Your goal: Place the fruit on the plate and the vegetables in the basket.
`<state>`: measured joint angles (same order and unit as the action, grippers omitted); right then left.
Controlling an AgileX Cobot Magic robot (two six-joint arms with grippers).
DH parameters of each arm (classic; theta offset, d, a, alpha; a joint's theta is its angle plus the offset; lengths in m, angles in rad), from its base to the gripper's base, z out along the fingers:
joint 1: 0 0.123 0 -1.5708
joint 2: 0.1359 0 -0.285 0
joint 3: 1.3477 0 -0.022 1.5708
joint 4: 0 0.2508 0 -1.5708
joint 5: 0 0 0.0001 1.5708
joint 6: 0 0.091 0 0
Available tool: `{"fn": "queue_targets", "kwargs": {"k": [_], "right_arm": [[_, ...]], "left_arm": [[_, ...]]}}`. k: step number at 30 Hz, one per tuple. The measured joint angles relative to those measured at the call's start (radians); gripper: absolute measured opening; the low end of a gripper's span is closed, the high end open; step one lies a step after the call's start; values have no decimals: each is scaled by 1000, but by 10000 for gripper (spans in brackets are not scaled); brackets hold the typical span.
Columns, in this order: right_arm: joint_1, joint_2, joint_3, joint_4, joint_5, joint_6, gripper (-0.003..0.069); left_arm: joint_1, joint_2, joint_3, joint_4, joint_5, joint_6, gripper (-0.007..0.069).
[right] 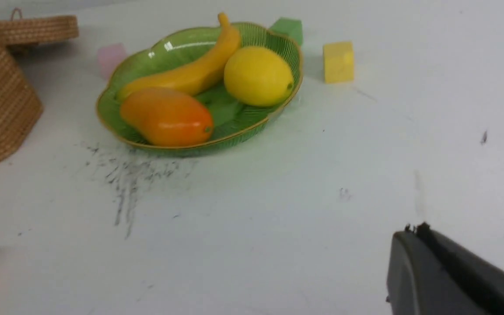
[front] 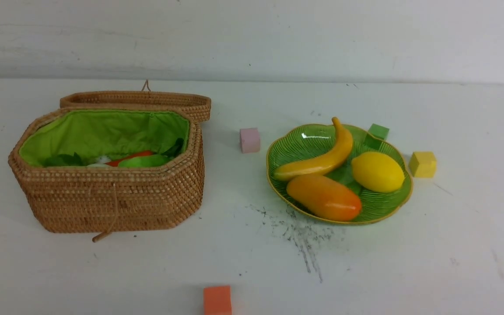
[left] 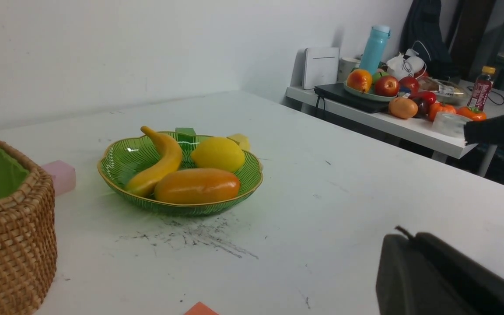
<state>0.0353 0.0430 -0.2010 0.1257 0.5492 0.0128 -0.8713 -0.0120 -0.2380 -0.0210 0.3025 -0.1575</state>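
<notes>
White table (front: pixel 252 262), scuffed black mid-front. Open woven wicker basket (front: pixel 112 197) on the left, green-lined, holds the vegetables (front: pixel 138 159). Ribbed green plate (front: pixel 287 148) right of centre carries glossy banana (front: pixel 322 162), mango (front: pixel 324 197), lemon (front: pixel 378 172). Wide bare room along the front edge. Both grippers, left gripper (left: pixel 409 262) and right gripper (right: pixel 414 258), pressed together, empty.

no legible text, no labels, brands, nos. or signs readable in any view
</notes>
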Motion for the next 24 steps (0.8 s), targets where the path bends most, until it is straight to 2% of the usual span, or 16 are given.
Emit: {"fn": "queue_targets", "kwargs": {"k": [5,24], "right_arm": [[-16,-53,208,-5,-119,-29,-18],[-16,-54,217,-16,-152,-36,-14]], "left_arm": [[0,0,0,0,-1,0,-11],[0,-2,0,0,-1,0,0]]}}
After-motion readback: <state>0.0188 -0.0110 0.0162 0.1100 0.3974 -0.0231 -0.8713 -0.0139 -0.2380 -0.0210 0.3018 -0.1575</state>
